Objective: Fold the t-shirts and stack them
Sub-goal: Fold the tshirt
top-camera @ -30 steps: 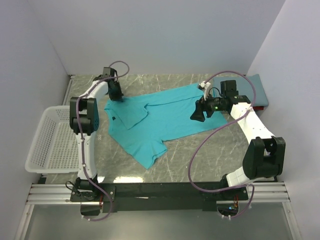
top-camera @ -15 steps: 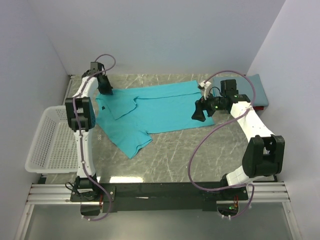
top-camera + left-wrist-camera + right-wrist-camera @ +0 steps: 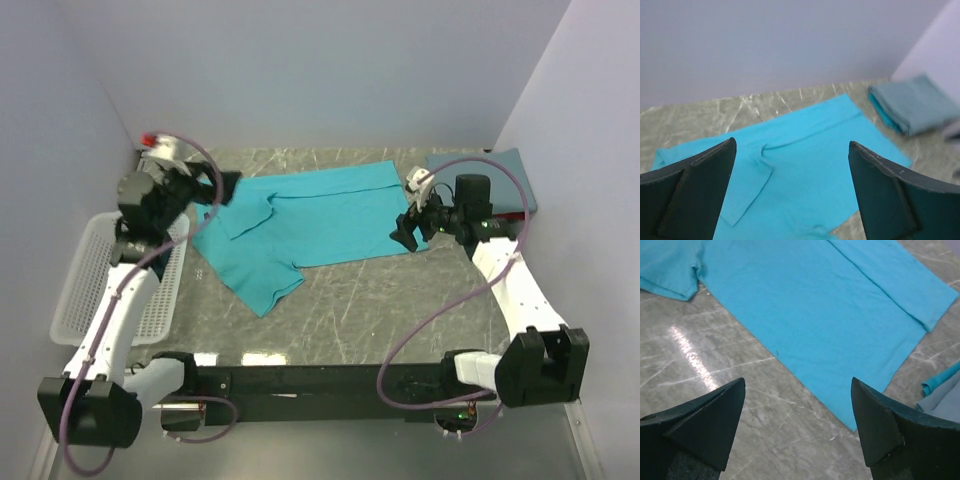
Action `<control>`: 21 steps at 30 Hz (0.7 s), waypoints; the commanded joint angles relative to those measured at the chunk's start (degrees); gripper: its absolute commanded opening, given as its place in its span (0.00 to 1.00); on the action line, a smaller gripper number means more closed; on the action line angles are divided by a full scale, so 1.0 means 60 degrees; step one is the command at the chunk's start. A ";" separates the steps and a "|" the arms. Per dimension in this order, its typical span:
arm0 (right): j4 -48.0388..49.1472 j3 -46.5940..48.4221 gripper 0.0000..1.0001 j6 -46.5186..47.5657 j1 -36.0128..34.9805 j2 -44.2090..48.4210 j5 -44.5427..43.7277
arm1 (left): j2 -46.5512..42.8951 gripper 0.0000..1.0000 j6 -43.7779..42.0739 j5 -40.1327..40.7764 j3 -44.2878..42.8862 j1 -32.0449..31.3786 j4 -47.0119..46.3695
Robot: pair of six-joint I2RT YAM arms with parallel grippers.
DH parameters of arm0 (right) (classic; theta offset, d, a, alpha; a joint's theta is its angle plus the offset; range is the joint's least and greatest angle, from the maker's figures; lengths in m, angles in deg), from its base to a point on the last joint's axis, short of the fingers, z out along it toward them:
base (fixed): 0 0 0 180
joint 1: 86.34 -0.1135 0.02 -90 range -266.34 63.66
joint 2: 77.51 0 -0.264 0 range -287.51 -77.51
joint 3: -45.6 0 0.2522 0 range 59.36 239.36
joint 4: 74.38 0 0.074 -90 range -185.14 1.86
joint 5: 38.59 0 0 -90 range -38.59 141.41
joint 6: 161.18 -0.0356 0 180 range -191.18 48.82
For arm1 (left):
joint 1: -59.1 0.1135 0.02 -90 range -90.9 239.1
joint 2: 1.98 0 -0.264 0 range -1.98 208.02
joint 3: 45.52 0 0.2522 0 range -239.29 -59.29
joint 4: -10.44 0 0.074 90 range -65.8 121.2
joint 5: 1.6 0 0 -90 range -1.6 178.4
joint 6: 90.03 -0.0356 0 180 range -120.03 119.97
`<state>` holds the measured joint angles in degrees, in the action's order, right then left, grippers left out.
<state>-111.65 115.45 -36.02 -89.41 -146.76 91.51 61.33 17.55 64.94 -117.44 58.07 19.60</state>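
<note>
The bright teal t-shirt (image 3: 305, 220) lies spread flat across the middle of the table, collar flap toward the left; it also fills the left wrist view (image 3: 805, 165) and the top of the right wrist view (image 3: 815, 305). A slate-blue t-shirt (image 3: 490, 172) sits folded at the back right (image 3: 912, 102), with a teal edge showing under it (image 3: 940, 383). My left gripper (image 3: 224, 186) hangs open above the teal shirt's left end (image 3: 791, 144), holding nothing. My right gripper (image 3: 406, 231) stands open over the shirt's right hem and bare table (image 3: 798, 381), also empty.
A white mesh basket (image 3: 85, 290) stands off the table's left side, under my left arm. Grey marble table (image 3: 400, 310) shows in front of the shirt. Walls close in the back and both sides.
The teal shirt was dragged left and laid flat. My left gripper has opened, let go of the shirt's left edge and lifted back. My right gripper opened a little wider.
</note>
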 commanded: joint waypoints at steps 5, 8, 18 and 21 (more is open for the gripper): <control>-0.2052 0.1421 0.92 0.0763 0.0073 -0.1041 0.1242 | -0.0867 0.96 -0.4290 0.1417 0.2974 -0.3863 0.1164; -0.1708 0.0422 0.92 0.1302 -0.0015 -0.1201 0.0206 | -0.1366 0.92 -0.5358 0.1175 0.3948 -0.4791 0.0530; -0.2293 0.0744 0.92 0.1362 -0.0133 -0.2096 -0.1131 | -0.0969 0.54 -0.7061 0.1142 0.4169 -0.5481 0.1660; -0.2323 0.0743 0.92 0.1392 -0.0118 -0.2037 -0.1146 | -0.1278 0.42 -0.6974 0.1244 0.4141 -0.5627 0.2243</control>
<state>-125.07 118.67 -29.09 -89.80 -161.16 85.48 56.09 -21.55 71.82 -92.26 25.22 30.31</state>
